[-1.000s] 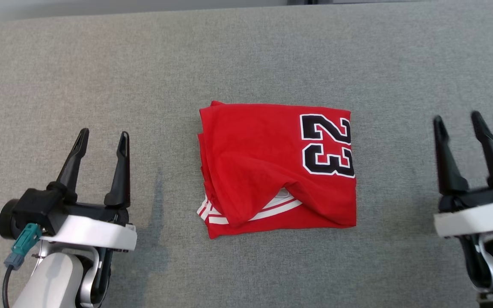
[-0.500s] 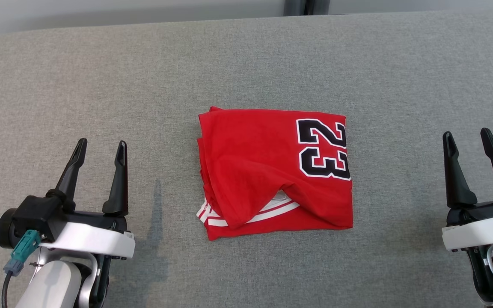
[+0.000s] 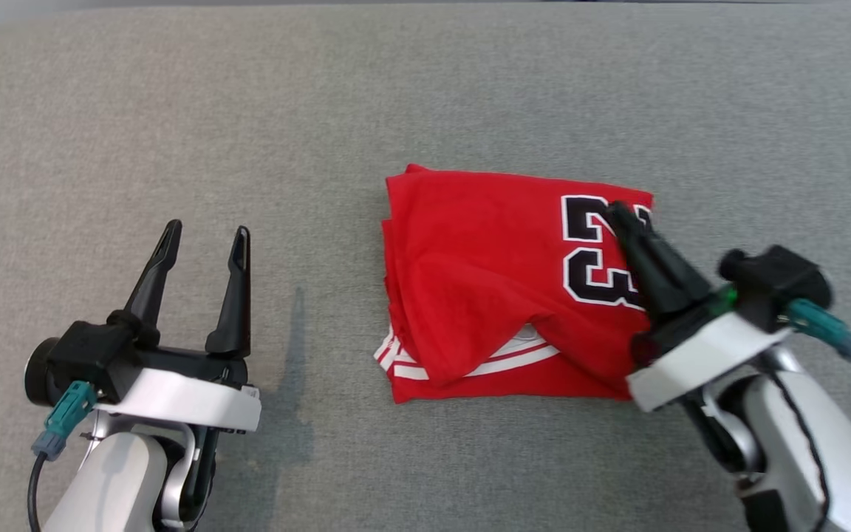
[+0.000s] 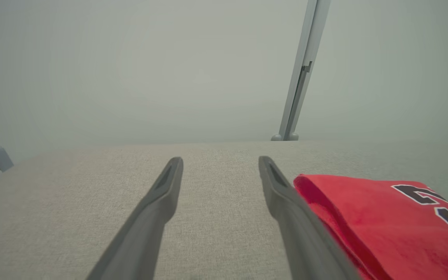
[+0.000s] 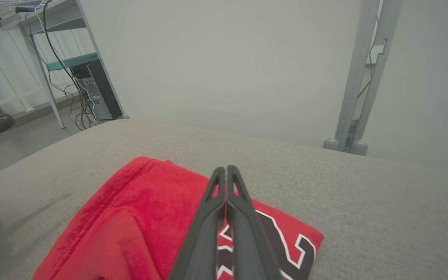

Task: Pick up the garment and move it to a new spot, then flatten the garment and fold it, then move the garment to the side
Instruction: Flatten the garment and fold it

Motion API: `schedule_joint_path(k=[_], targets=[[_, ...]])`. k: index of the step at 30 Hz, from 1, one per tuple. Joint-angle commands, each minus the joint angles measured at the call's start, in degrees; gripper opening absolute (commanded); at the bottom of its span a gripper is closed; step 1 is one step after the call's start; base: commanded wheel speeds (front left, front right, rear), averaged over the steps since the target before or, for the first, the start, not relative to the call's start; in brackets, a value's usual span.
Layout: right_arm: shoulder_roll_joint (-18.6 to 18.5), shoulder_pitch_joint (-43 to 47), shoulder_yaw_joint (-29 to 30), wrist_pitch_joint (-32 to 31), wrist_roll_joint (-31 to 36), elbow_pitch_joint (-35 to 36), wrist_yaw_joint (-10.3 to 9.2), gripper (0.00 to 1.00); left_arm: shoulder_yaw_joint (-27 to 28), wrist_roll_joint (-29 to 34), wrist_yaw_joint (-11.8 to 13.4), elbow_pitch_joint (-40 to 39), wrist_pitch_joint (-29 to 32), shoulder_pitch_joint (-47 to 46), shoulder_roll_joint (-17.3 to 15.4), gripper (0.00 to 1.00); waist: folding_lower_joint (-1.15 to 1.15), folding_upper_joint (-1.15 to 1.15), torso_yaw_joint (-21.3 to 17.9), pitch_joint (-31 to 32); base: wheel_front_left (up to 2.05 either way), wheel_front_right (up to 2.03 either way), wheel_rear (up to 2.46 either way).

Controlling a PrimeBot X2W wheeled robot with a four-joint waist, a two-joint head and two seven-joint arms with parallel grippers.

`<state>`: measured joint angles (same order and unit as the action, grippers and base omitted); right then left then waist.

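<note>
While the red jersey (image 3: 492,281) lies folded in a rough rectangle a little right of centre on the grey cloth-covered table (image 3: 174,111), both arms reach in from the near side. Jersey: black "23" (image 3: 588,255) with white outline faces up at its right end; white-striped trim (image 3: 403,369) peeks out at the near-left corner, top layer rucked there. Right gripper (image 3: 615,212): fingers pressed together, nothing seen between them, laid diagonally across the numeral, tips near the jersey's far-right corner; cannot tell whether they touch the cloth. Right wrist view: both fingers (image 5: 208,217) flush against each other above the red fabric. Left gripper (image 3: 207,229): fingers spread wide, empty, over bare table well left of the jersey. Left wrist view: jersey's folded edge shows to the right of the fingers; grey upright post (image 4: 301,70) stands beyond the table's far edge
</note>
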<state>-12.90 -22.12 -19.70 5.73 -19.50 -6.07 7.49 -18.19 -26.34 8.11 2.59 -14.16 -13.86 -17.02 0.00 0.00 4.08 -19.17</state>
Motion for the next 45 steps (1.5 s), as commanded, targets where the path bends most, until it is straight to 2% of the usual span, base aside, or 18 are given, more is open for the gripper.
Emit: schedule_joint_path(k=[1,13,23,26,29,36,37,38,39,45], targets=[[0.1,-2.2,-3.1,0.3,-1.3,-1.9,0.0,0.0,0.0,0.0,-0.5,0.4,-0.3,-1.5,0.4,1.0,0.0,0.0,1.4,-1.1,0.0,0.0,0.0],[0.6,-9.0,-21.0,2.5,-7.6,-15.2,0.0,0.0,0.1,0.8,-1.5,2.2,-0.9,-3.1,2.8,1.0,0.0,0.0,3.4,-2.7,0.0,0.0,0.0],[1.2,-8.0,-28.8,3.9,-10.5,-15.2,0.0,0.0,1.0,1.4,-2.0,2.5,-0.9,-2.2,3.4,1.0,0.0,0.0,2.5,-2.4,0.0,0.0,0.0],[1.2,-8.1,-27.5,5.4,-10.8,-14.3,0.0,0.0,1.2,1.7,-2.0,2.3,-0.9,-1.9,3.6,1.0,0.0,0.0,2.1,-2.1,0.0,0.0,0.0],[1.2,-7.5,-23.5,6.9,-10.1,-12.7,0.0,0.0,1.5,2.0,-1.7,2.1,-0.9,-1.3,3.4,1.0,0.0,0.0,1.6,-1.5,0.0,0.0,0.0],[1.7,-3.5,-8.7,8.4,-6.3,-7.1,0.0,0.0,2.2,2.9,-0.4,1.0,-0.9,-0.2,2.7,1.0,0.0,0.0,0.0,0.4,0.0,0.0,0.0],[1.9,-2.6,-6.3,8.5,-5.5,-6.3,0.0,0.16,2.2,3.0,-0.2,0.8,-0.9,0.1,2.6,1.0,0.0,0.0,-0.3,0.7,0.0,0.0,0.0],[2.3,-1.7,-3.8,8.5,-4.8,-5.4,0.0,0.49,2.2,3.1,0.0,0.6,-0.9,0.4,2.5,1.0,0.0,0.0,-0.6,1.0,0.0,0.0,0.0],[2.6,-0.7,-1.5,8.2,-3.8,-4.8,0.0,1.0,2.2,3.2,0.1,0.4,-0.8,0.5,2.3,1.0,0.0,0.0,-0.8,1.2,0.0,0.0,0.0],[3.8,4.8,10.4,6.8,0.3,-1.2,0.0,1.0,2.4,3.3,1.1,-0.8,-0.4,2.0,1.6,1.0,0.0,0.0,-2.4,3.2,0.0,0.0,0.0]])
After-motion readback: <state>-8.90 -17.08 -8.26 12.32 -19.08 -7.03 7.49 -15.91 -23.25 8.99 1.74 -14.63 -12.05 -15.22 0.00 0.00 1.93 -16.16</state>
